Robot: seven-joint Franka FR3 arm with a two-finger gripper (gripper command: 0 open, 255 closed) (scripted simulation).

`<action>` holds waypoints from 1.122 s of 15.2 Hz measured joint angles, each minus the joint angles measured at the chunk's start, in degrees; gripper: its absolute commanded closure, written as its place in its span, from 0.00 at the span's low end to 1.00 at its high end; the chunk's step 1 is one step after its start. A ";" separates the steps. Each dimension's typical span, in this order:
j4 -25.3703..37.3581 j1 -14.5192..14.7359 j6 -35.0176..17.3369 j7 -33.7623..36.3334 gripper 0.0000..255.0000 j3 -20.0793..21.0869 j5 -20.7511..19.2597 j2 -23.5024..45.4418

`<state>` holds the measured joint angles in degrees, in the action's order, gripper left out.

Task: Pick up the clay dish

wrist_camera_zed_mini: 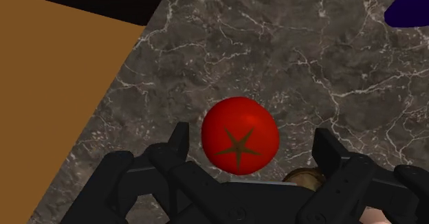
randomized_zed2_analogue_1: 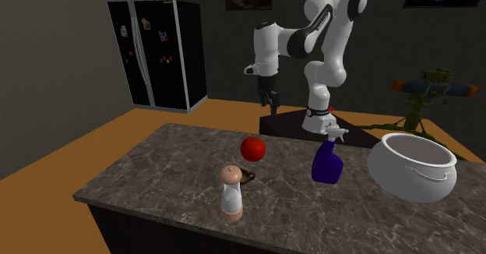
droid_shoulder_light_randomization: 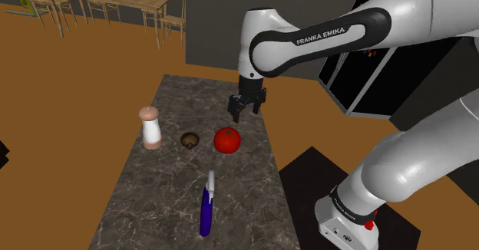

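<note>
The clay dish [droid_shoulder_light_randomization: 189, 139] is a small brown bowl on the dark marble counter [droid_shoulder_light_randomization: 176, 95], between a pink-and-white shaker [droid_shoulder_light_randomization: 150, 127] and a red tomato [droid_shoulder_light_randomization: 226, 139]. In the second exterior view the dish [randomized_zed2_analogue_1: 246, 176] peeks out behind the shaker [randomized_zed2_analogue_1: 231, 190]. My black gripper [droid_shoulder_light_randomization: 247, 106] hangs open above the counter, just beyond the tomato and apart from the dish. In the wrist view the gripper [wrist_camera_zed_mini: 253, 147] has its fingers wide apart, with the tomato [wrist_camera_zed_mini: 240, 135] lying below between them, untouched. A sliver of the dish [wrist_camera_zed_mini: 306, 178] shows by one finger.
A blue spray bottle [droid_shoulder_light_randomization: 206, 206] lies near the counter's front end. A large white bowl [randomized_zed2_analogue_1: 411, 167] stands on the second exterior view's right, beside the bottle [randomized_zed2_analogue_1: 329, 161]. A black fridge [randomized_zed2_analogue_1: 160, 54] stands behind. The counter edge drops to orange floor [wrist_camera_zed_mini: 55, 119].
</note>
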<state>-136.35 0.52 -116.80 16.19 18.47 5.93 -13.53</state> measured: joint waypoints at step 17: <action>26.42 5.76 -11.88 21.61 0.00 1.00 -12.26 40.27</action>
<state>-109.93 6.28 -128.68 37.80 19.47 -6.33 26.73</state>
